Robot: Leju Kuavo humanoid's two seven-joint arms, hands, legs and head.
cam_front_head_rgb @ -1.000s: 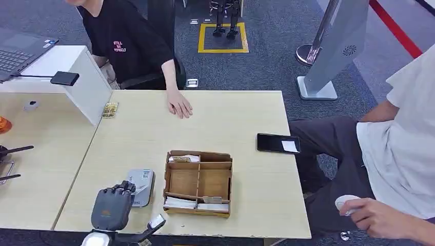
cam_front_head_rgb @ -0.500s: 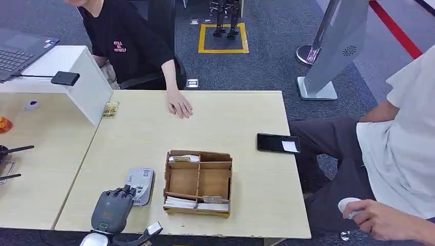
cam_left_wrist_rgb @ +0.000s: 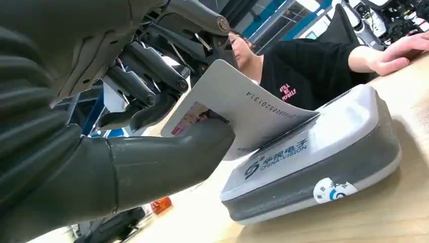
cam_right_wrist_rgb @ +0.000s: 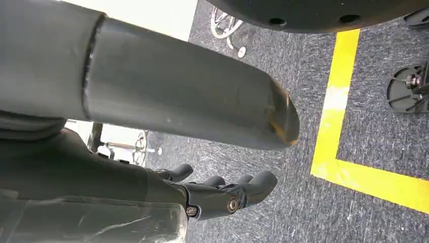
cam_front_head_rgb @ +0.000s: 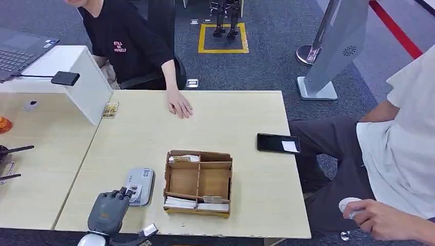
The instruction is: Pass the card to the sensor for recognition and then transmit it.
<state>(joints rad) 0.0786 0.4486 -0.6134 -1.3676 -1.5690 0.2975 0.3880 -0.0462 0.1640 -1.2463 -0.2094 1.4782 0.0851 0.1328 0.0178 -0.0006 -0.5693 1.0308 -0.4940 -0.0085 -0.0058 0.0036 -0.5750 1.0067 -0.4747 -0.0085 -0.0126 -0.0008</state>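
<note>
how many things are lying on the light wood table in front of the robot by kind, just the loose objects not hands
card reader: 1
card, held by the left hand with its edge on the reader: 1
wooden divided box: 1
black phone: 1
small yellowish packet by the white box: 1
total: 5
</note>
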